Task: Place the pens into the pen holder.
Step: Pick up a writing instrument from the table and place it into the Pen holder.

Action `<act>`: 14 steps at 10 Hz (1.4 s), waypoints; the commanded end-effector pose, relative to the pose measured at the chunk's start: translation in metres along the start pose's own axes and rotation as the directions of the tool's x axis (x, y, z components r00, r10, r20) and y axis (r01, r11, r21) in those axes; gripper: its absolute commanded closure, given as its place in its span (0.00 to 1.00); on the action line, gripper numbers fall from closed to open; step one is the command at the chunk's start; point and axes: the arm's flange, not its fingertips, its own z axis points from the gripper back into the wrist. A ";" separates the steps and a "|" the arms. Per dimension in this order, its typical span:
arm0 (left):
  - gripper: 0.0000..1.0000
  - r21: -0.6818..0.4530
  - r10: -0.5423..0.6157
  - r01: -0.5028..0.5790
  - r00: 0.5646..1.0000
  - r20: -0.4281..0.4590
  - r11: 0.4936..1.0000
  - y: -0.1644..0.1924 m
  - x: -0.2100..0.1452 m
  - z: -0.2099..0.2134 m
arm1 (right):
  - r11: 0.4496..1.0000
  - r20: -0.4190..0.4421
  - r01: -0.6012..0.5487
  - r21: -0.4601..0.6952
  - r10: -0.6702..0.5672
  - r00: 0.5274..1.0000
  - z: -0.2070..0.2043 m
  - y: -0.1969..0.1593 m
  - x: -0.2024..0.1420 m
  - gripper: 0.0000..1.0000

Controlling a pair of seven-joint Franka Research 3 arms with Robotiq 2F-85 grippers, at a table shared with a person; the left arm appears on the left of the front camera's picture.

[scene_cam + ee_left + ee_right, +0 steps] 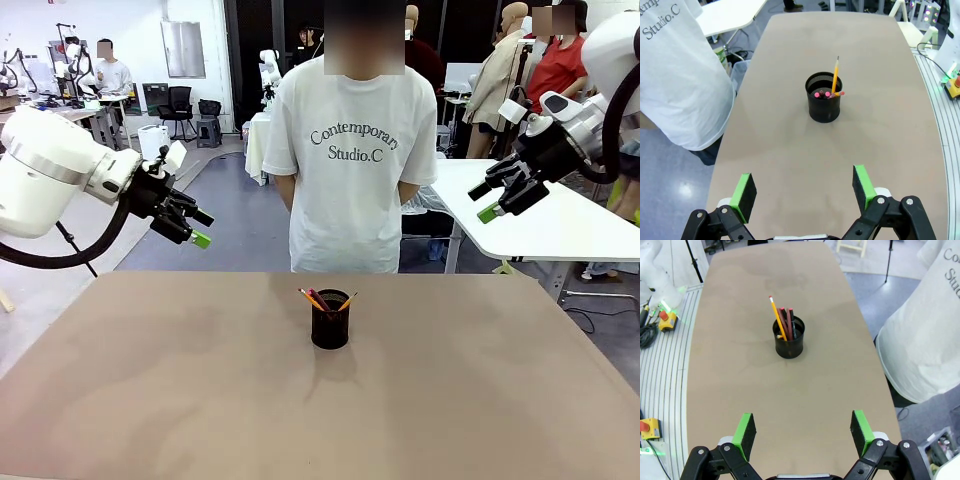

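A black mesh pen holder (330,320) stands mid-table (150,400) with the pens (785,322) leaning inside it, while the left gripper (192,228) and right gripper (498,197) hang raised at either side, jaws wide and empty, before a standing person (350,160)

Three camera views of one table (150,400).
The front view looks down at a slant across the table from the robot's side toward the far edge, at moderate distance. The left wrist view and right wrist view each look steeply down from above opposite side edges, facing inward. All three share the table's middle, where the pen holder (330,320) (824,103) (788,342) stands.
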 end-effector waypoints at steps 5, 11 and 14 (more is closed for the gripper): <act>0.00 0.000 0.000 0.000 1.000 -0.002 1.000 -0.003 -0.001 0.001 | 1.000 0.000 0.018 0.003 -0.018 1.000 0.002 0.004 0.002 0.00; 0.00 0.000 0.000 0.000 1.000 -0.002 1.000 -0.003 -0.001 0.001 | 1.000 0.000 0.018 0.003 -0.018 1.000 0.002 0.004 0.002 0.00; 0.00 0.000 0.000 0.000 1.000 -0.002 1.000 -0.003 -0.001 0.001 | 1.000 0.000 0.018 0.003 -0.018 1.000 0.002 0.004 0.002 0.00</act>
